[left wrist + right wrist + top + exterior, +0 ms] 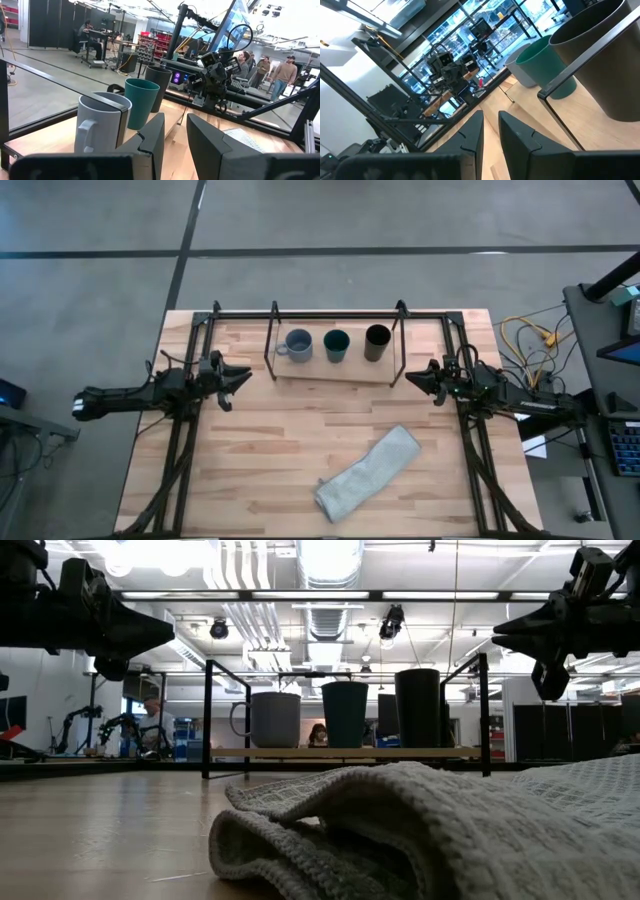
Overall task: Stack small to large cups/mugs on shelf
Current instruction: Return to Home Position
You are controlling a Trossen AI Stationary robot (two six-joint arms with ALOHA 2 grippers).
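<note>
3 cups stand in a row on the shelf [330, 370].
Nearest lies a grey-green cloth [370, 472]; then the left gripper [243, 377] and right gripper [411, 379], empty, jaws slightly apart, flank the shelf; on it, left to right, are the grey-blue mug [298, 344], dark teal cup [337, 344] and black cup [377, 341].

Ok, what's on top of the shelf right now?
Three vessels stand in a row on the shelf: grey-blue mug, teal cup, black cup, all upright. The wood beneath their bases is covered, and their shadowed insides cannot be made out.
</note>
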